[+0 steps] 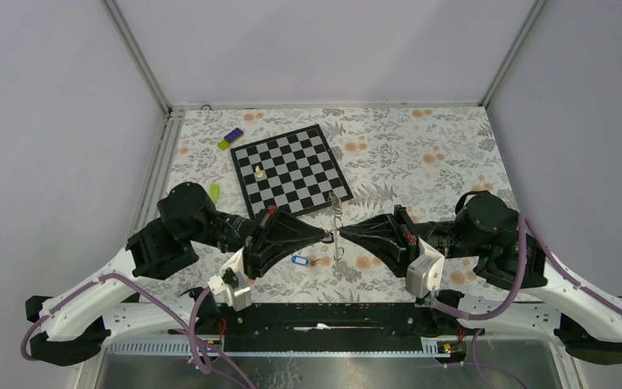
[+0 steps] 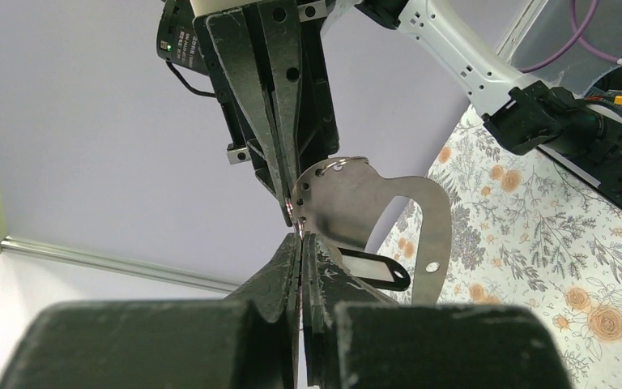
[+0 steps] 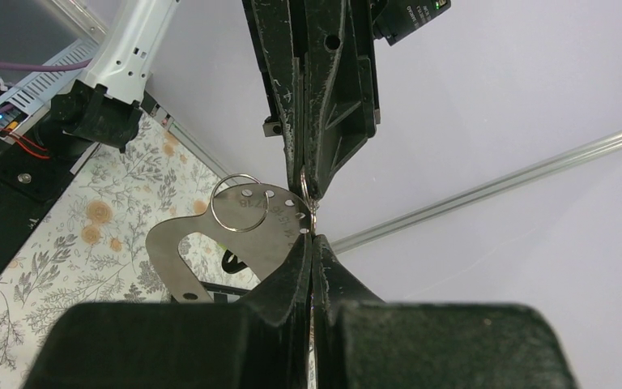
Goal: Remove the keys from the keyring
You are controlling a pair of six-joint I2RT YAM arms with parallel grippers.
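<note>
My left gripper (image 1: pixel 326 236) and right gripper (image 1: pixel 342 233) meet tip to tip above the table's front middle, both shut on a thin wire keyring (image 3: pixel 308 197). A flat silvery metal key plate (image 2: pixel 356 203) with small holes hangs on it between the fingers; it shows in the right wrist view (image 3: pixel 180 243) with a second wire ring (image 3: pixel 239 203) lying against it. The blue tag (image 1: pixel 298 260) lies on the table below the left fingers, and another, black-edged thing shows behind the plate. My own left fingertips (image 2: pixel 300 239) and right fingertips (image 3: pixel 312 237) are pressed together.
A chessboard (image 1: pixel 290 168) lies behind the grippers with a white chess piece (image 1: pixel 258 172) on it. A purple and yellow block (image 1: pixel 230 138) lies at its far left corner, and a small green thing (image 1: pixel 214 193) lies beside the left arm. The table (image 1: pixel 421 154) has a floral cloth.
</note>
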